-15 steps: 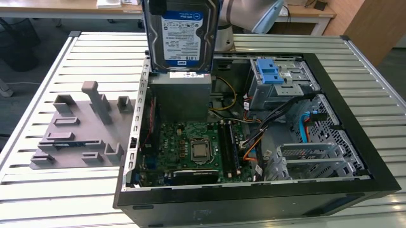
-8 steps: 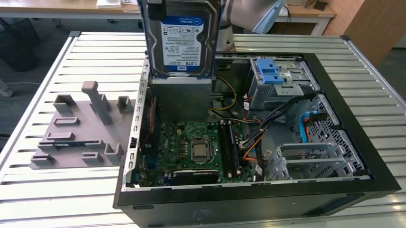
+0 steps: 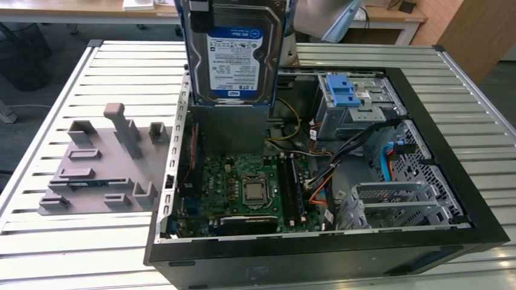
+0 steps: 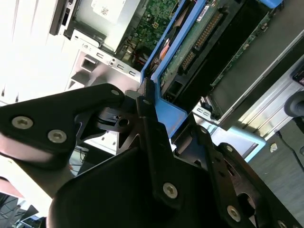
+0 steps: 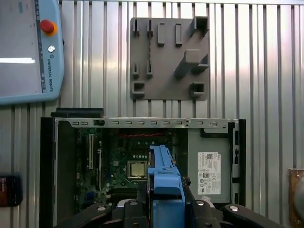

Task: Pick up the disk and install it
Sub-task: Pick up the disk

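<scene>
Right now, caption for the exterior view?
Silver rectangular hard drive, blue-framed, held upright over the open black computer case on a slatted metal table.

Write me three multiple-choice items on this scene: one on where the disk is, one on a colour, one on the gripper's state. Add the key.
1. Where is the disk?
A. lying flat beside the case
B. held upright over the open computer case
C. already slotted inside the case

2. What colour is the disk's carrier?
A. red
B. yellow
C. blue

3. How is the gripper?
A. shut on the disk's carrier
B. open, apart from the disk
C. shut on nothing

Key:
1 B: the exterior view shows it upright above the case.
2 C: blue plastic frames it in both wrist views.
3 A: the second wrist view shows the fingers clamped against the carrier.
</scene>
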Motion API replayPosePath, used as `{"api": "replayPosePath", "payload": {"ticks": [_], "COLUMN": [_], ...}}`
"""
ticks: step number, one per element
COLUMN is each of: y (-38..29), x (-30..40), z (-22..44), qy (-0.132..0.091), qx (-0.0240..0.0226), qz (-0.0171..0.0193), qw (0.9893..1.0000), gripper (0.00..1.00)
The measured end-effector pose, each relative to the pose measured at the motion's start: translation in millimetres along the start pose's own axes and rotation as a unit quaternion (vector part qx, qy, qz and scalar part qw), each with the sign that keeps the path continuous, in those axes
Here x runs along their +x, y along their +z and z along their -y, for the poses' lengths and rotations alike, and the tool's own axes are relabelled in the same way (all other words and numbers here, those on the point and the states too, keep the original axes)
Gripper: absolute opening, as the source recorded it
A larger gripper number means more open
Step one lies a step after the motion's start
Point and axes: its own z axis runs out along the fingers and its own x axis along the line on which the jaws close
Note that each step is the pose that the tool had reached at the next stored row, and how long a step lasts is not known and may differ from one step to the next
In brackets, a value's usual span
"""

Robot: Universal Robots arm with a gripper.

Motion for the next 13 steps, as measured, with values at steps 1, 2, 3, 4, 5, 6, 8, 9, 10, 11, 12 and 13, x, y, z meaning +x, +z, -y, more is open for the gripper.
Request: {"api": "replayPosePath", "payload": {"ticks": [1, 2, 3, 4, 5, 6, 8, 9, 10, 11, 12, 13], "y": [0.0, -0.1, -0.2, -0.3, -0.3, -0.3, -0.1, 0.1, 0.2, 0.2, 0.2, 0.3], "x": [1.3, 2.4, 3.2, 4.1, 5.3, 6.7, 8.6, 9.1, 9.4, 9.7, 9.8, 9.9], "z": [1.1, 2.7, 5.0, 7.2, 8.8, 9.7, 10.1, 10.0, 10.0, 10.1, 10.2, 10.3], "qy": [0.0, 0.0, 0.0, 0.0, 0.0, 0.0, 0.0, 0.0, 0.0, 0.0, 0.0, 0.0], "qx": [0.0, 0.0, 0.0, 0.0, 0.0001, 0.0001, 0.0, 0.0002, 0.0007, 0.0021, 0.004, 0.0062], "qz": [0.0, 0.0, 0.0001, 0.0, 0.0001, 0.0001, 0.0001, 0.0001, 0.0, 0.0, 0.0, 0.0001], "qw": [1.0, 1.0, 1.0, 1.0, 1.0, 1.0, 1.0, 1.0, 1.0, 1.0, 1.0, 1.0], "gripper": [0.37, 0.37, 0.37, 0.37, 0.37, 0.37, 0.37, 0.37, 0.37, 0.37, 0.37, 0.37]}}
